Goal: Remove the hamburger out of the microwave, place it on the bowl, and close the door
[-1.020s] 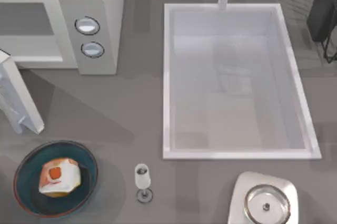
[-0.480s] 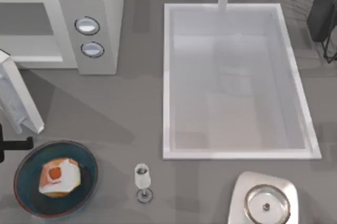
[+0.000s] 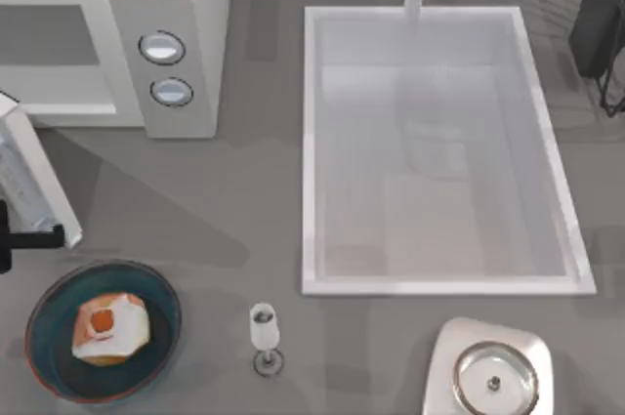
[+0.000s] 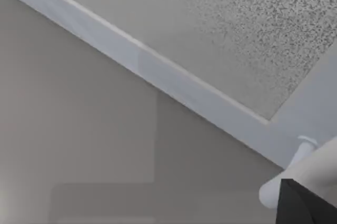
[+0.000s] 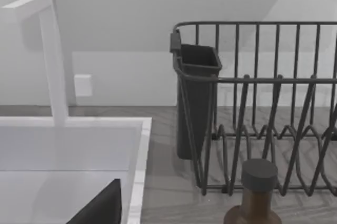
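Showing no readable text, labels, brands or numbers anywhere. Bearing no markings beside the microwave's (image 3: 112, 34) two knobs (image 3: 162, 48) either.

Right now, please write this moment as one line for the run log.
hamburger: in bowl | door: open | left gripper: at door's outer end | step left: close door

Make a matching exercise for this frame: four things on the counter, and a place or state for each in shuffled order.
Things:
1. hamburger
2. door
3. glass
4. steel dish

Places or states:
A. swung open at the microwave's front
B. in front of the sink's right corner
C. in the bowl
D. standing between bowl and steel dish

Pairs: 1-C, 2-A, 3-D, 4-B
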### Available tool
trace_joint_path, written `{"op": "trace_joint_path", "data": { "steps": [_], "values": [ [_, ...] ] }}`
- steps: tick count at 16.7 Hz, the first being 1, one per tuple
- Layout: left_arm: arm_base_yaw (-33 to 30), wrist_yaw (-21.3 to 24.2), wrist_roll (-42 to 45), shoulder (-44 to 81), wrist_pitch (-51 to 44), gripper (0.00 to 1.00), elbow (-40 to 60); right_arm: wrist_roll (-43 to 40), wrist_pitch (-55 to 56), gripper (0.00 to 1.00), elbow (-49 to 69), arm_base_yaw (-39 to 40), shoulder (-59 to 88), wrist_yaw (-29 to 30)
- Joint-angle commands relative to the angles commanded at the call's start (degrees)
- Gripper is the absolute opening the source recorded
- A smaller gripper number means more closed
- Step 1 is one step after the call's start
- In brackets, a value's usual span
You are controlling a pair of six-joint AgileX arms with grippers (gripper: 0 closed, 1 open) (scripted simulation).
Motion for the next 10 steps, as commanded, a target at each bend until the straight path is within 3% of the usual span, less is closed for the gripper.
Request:
{"op": "trace_joint_path", "data": {
  "steps": [6, 10],
  "values": [
    [-1.4, -0.8, -0.8, 18.7, 7.1, 0.00, 10.2, 0.0, 0.0, 1.00, 0.0, 0.0, 0.0, 0.0],
    [-1.8, -1.1, -1.0, 22.2, 9.0, 0.00, 12.8, 0.0, 0.0, 1.00, 0.0, 0.0, 0.0, 0.0]
  ]
}}
